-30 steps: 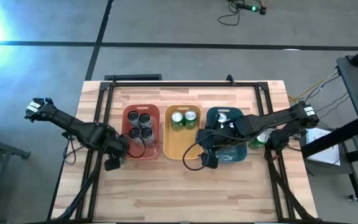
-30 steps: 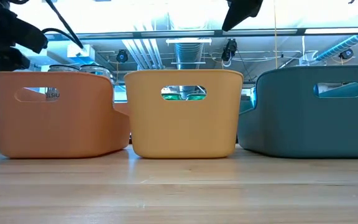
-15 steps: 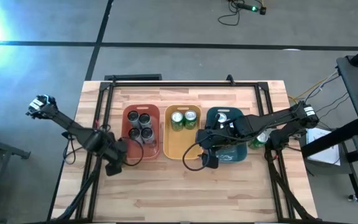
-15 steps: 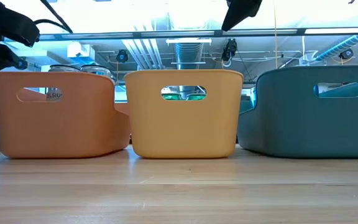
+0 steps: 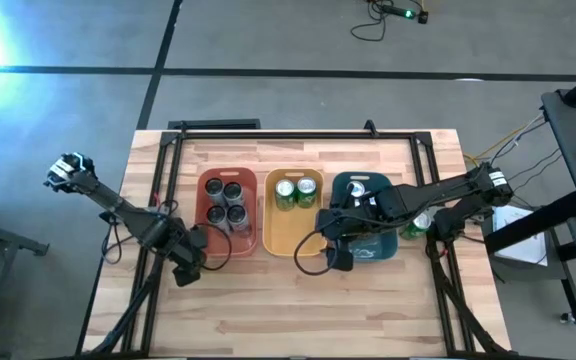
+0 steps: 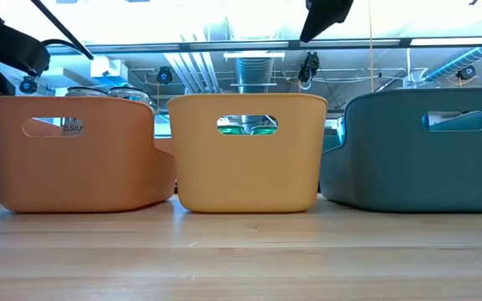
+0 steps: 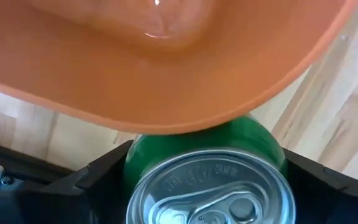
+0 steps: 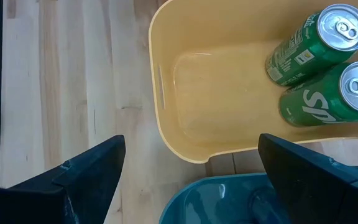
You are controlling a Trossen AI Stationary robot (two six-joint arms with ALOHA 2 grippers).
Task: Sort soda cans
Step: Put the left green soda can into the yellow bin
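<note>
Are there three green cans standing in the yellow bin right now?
No, the right wrist view shows only two green soda cans in the yellow bin, both at one end.

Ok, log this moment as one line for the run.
left tool: shut on green can, beside red bin | right tool: open, over corner of teal bin | yellow bin: two green cans

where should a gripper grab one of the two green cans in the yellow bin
Grip a green can across its round side wall just under the silver top, coming straight down from above. Both stand upright, touching, near one end of the yellow bin, so close the fingers on the free sides.
</note>
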